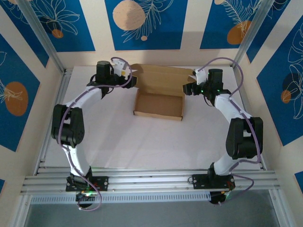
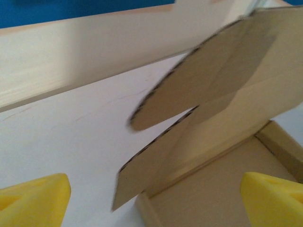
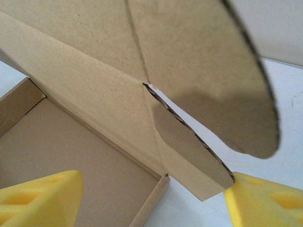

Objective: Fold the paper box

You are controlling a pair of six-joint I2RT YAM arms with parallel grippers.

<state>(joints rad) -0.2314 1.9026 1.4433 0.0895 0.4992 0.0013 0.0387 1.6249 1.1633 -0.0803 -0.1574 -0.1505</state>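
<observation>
1. The box sits on the white table, toward the far side and about midway between my two hands. Its tray is open upward and its lid stands up along the far edge.
2. My left hand is at the lid's left end, and my right hand is at its right end. From above, both sets of fingertips are too small to tell whether they touch the cardboard.
3. From my left wrist, my left fingers are two yellow tips cut off by the bottom edge. They are spread wide and clamp nothing. A corner of the tray and a rounded flap lie ahead between them. The flap's edge is blurred.
4. The lid's upper part runs out of that picture at the top right, so I cannot see its full shape there.
5. From my right wrist, my right fingers are also spread wide, with nothing gripped.
6. A small flap's corner meets the other yellow tip in that picture. I cannot tell whether they touch or the tip simply sits behind it.
7. The big rounded flap there hides much of the table beyond.
</observation>
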